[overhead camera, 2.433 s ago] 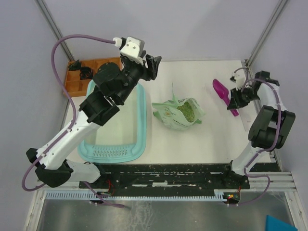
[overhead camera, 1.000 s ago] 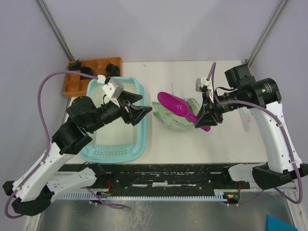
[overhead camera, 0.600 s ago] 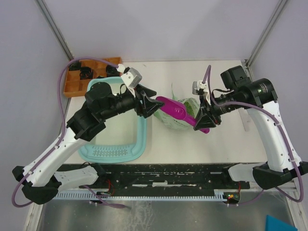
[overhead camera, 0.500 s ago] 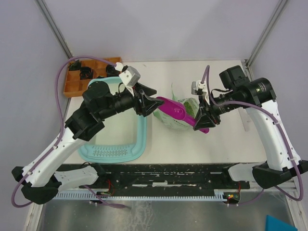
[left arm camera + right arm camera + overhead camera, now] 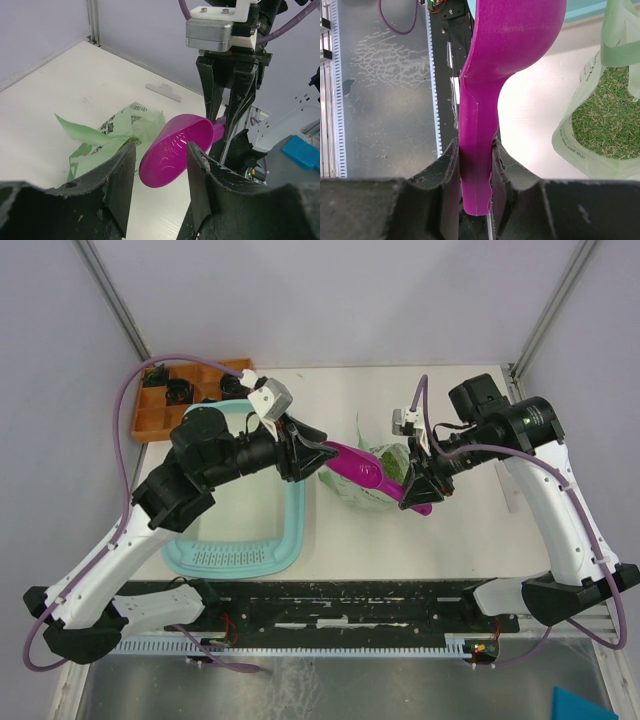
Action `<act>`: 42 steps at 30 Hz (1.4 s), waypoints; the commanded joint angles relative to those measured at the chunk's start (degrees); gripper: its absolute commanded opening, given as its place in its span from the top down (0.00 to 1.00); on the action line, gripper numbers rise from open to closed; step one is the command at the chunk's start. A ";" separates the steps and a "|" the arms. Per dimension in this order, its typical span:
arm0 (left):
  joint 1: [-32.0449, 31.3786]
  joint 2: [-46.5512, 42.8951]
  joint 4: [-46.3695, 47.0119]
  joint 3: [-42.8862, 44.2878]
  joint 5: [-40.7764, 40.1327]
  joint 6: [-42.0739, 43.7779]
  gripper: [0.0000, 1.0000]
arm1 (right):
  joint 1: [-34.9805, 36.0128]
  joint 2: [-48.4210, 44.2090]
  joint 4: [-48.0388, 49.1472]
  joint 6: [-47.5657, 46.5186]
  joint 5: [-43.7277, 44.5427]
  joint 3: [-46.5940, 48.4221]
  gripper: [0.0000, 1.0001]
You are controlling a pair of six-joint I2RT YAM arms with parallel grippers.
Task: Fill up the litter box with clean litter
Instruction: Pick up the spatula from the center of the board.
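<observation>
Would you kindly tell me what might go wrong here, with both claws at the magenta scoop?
1. The left claw stands open around the rounded bowl of the magenta plastic scoop; a grip there may slip off the smooth curve.
2. The right claw pinches only the handle's end; if it lets go early, the scoop may drop onto the open pale green bag and scatter the green litter granules.

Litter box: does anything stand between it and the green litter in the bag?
On the table, nothing visible. Above the gap hang the magenta scoop and the left claw around its bowl, between litter and litter box.
</observation>
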 commanded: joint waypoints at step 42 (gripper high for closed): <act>0.30 -0.99 2.70 -7.01 -7.27 -3.24 0.97 | 0.27 -3.50 4.30 7.83 14.56 -3.11 0.56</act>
